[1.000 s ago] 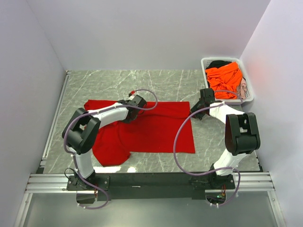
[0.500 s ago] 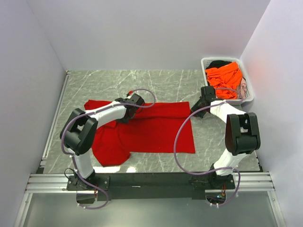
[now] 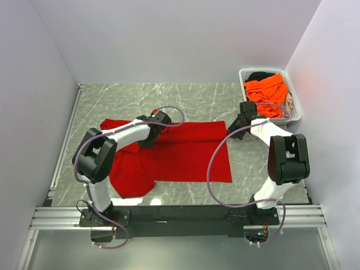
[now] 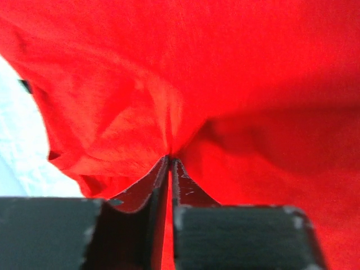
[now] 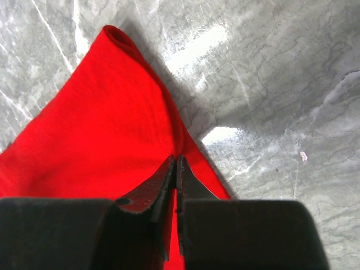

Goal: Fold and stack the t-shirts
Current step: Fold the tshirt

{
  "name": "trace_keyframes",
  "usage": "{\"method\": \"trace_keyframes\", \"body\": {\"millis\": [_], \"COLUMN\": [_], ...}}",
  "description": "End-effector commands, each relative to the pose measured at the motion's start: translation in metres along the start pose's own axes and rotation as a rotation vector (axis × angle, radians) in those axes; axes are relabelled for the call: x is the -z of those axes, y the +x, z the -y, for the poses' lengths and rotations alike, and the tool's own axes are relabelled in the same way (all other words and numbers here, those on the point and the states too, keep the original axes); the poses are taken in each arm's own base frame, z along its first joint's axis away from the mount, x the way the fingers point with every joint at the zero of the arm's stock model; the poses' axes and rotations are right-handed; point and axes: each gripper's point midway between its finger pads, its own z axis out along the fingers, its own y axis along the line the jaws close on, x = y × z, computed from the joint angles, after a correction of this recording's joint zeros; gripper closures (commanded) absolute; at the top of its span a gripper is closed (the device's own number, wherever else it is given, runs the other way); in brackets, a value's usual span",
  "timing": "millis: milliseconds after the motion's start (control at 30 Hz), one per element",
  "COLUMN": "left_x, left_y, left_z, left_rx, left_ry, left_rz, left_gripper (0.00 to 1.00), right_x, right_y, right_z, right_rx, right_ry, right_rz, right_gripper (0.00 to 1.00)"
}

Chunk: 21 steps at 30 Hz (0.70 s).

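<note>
The red t-shirt [image 3: 185, 154] is spread across the middle of the worktop [image 3: 185, 98]. A fold in its left half is pinched by the clenched left fingers [image 4: 149, 188], its far right corner by the clenched right fingers [image 5: 154, 191]. An orange t-shirt [image 3: 269, 91] is heaped in the basket [image 3: 297, 115] at the far right corner.

Grey marble tabletop [image 3: 185, 98], plain white walls [image 3: 169, 39] around

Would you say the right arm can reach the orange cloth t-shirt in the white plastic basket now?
Probably not yet: its fingers grip the red cloth t-shirt, though the white plastic basket sits close by, uncovered.
</note>
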Motion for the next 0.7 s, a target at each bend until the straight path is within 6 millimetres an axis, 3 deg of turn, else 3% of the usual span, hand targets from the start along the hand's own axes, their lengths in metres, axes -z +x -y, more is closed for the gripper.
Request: {"method": "trace_keyframes", "body": {"millis": [0,100,133,167,233,333,400,500,567,633,667], "left_x": [-0.002,0.006,0.014,0.020,0.035,0.048,0.047,0.041,0.025,0.011,0.002], "left_y": [0.014,0.007,0.000,-0.006,-0.020,-0.037,-0.048,-0.063,-0.071,-0.075,-0.079], "left_z": [0.012,0.015,0.013,0.012,0.005,-0.012,-0.032,-0.064,-0.086,-0.090,-0.104], "left_rx": [0.027,0.068,0.091,0.104,0.142,0.218,0.313,0.467,0.576,0.627,0.677], "left_ry": [0.057,0.098,0.114,0.123,0.145,0.175,0.197,0.221,0.233,0.282,0.271], "left_rz": [-0.051,-0.019,0.015,0.039,0.093,0.142,0.159,0.190,0.201,0.183,0.191], "left_gripper": [0.86,0.73,0.60,0.53,0.41,0.33,0.32,0.33,0.37,0.45,0.46], "right_x": [-0.003,0.000,0.005,0.007,0.017,0.032,0.041,0.047,0.042,0.030,0.029], "right_y": [-0.001,-0.003,-0.008,-0.011,-0.021,-0.039,-0.050,-0.055,-0.054,-0.045,-0.043], "right_z": [0.009,0.010,0.009,0.009,0.005,-0.001,-0.004,-0.025,-0.041,-0.052,-0.061], "right_rx": [0.012,0.025,0.033,0.039,0.055,0.069,0.079,0.105,0.116,0.125,0.130], "right_ry": [0.026,0.025,0.031,0.035,0.039,0.056,0.072,-0.016,-0.071,-0.089,-0.112], "right_rz": [-0.003,0.015,0.041,0.055,0.096,0.168,0.227,0.243,0.232,0.196,0.181], "right_gripper": [0.90,0.85,0.82,0.74,0.67,0.57,0.54,0.54,0.57,0.58,0.59]}}
